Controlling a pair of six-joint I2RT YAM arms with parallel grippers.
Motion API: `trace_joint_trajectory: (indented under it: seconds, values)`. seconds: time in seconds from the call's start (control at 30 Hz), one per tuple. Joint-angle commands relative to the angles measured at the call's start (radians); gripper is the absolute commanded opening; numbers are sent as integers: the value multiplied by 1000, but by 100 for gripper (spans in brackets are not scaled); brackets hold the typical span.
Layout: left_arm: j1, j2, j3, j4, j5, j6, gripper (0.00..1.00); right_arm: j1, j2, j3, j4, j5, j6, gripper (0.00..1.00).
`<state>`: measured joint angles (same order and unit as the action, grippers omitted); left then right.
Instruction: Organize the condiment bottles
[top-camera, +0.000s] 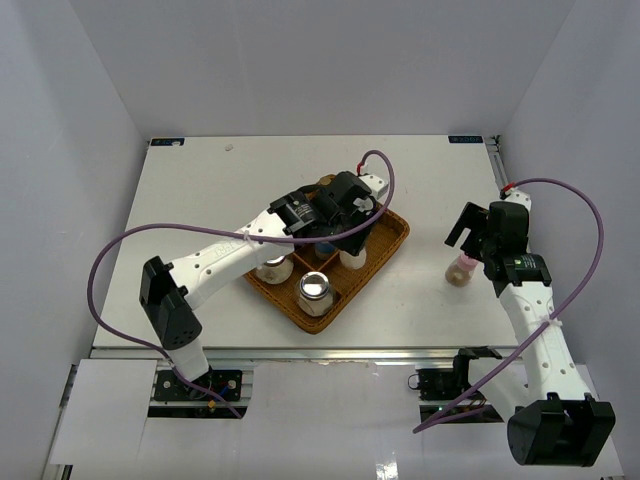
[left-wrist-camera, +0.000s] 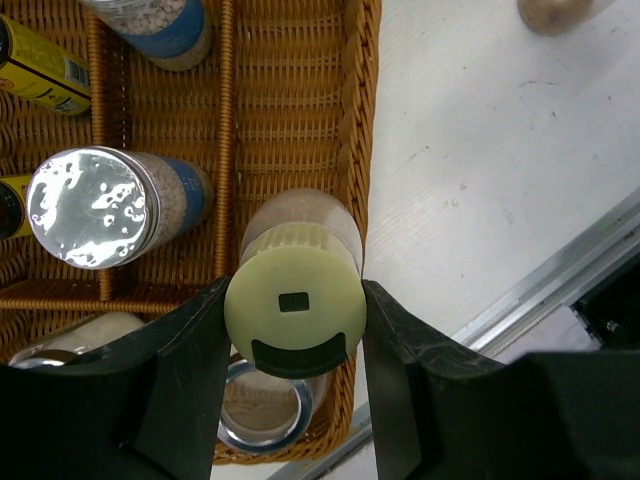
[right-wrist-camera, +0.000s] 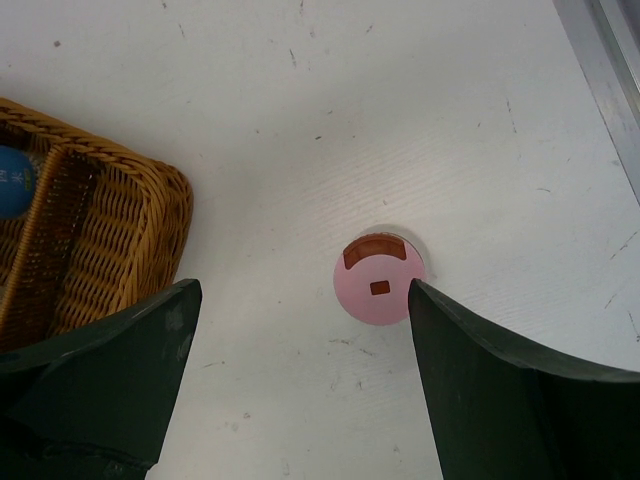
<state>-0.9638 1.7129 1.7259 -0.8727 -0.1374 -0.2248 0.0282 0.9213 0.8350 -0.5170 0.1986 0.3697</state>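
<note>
While gripped — one yellow-capped bottle (left-wrist-camera: 293, 300)

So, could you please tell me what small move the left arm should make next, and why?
Probably ease the left gripper straight down a little before letting go. It is shut on the yellow-capped bottle, which stands roughly upright in the tray compartment by the outer wall, and I cannot tell whether its base rests on the weave yet.

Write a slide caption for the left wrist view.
Left tool clamped on the yellow-capped bottle at an edge compartment of the woven tray, beside a silver-capped cylinder.
</note>
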Motion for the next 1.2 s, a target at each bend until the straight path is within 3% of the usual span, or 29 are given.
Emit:
trace_joint_trajectory:
  seconds: [0.0, 0.73, 0.8, 1.1, 1.17]
  values:
    - [4, 4, -51, 105, -34, -4, 0, -7, -51, -10, 64, -7, 7, 90]
    - [1, 119, -219, 277, -88, -6, 1, -10, -24, -167, 115, 14, -7, 90]
    - [1, 125, -223, 284, -89, -10, 31, -10, -21, -169, 118, 16, -11, 90]
    - [-4, 139, -192, 261, -67, -20, 74, -13, -7, -181, 143, 53, -16, 90]
    - [-5, 137, -183, 247, -80, -18, 77, -14, -1, -188, 150, 81, -18, 90]
